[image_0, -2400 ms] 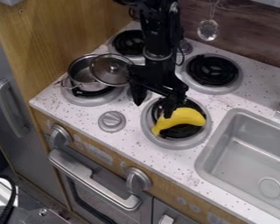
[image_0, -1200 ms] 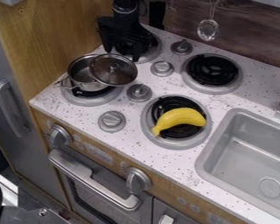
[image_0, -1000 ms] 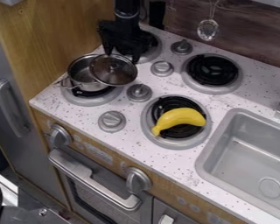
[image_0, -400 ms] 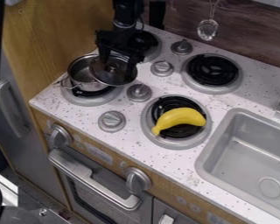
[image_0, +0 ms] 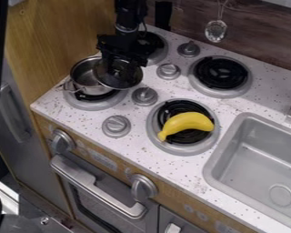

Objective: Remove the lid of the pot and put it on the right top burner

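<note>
Lid lies tilted right under the jaws, part over the pot and part out past its rim, which is just beside the jaws toward the view's left. The gripper hangs over the lid with its jaws apart, a fairly wide gap, and the lid's knob seems to sit between them. Whether either side touches it, I cannot tell.

Getting a grip on that knob looks like the step in hand. Best to line the gap up evenly on the knob and come low enough to take its stem, without pressing on the plate; a push on the overhanging side could tip the lid or drag the pot. Close gently, then raise straight up until the lid is free of the rim.

Farther from the jaws, toward the view's right and past a dial, is the right top burner, the goal. The banana lies nearer the camera than the jaws, so a high carry along the back should avoid it.
</note>
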Controlling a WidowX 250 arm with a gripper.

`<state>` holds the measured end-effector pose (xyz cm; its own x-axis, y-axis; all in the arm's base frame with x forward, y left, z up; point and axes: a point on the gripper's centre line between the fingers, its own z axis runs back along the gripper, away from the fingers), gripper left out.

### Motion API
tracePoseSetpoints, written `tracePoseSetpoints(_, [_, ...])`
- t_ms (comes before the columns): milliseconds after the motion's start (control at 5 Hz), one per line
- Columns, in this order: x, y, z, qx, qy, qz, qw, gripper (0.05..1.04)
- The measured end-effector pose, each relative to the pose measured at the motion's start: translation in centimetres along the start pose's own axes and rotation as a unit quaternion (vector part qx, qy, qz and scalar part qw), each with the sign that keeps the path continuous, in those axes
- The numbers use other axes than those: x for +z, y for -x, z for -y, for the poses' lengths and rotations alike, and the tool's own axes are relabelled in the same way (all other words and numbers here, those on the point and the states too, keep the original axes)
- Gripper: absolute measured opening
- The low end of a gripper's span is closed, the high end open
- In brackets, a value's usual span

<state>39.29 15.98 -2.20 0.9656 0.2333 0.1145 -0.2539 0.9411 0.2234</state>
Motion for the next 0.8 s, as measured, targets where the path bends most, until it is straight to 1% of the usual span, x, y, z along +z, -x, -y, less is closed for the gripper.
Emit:
tracePoseSetpoints(200, [0.1,-0.2,-0.1,-0.002,-0.001,0.004,1.0,0.442])
tracePoseSetpoints(400, [0.1,-0.2,-0.1,0.001,0.001,0.003,1.0,0.272])
tracePoseSetpoints(600, [0.0,0.0,0.1,-0.003,0.004,0.01,0.9999,0.27])
tracePoseSetpoints(800, [1.6,0.6,1.5,-0.01,0.027,0.037,0.9989,0.27])
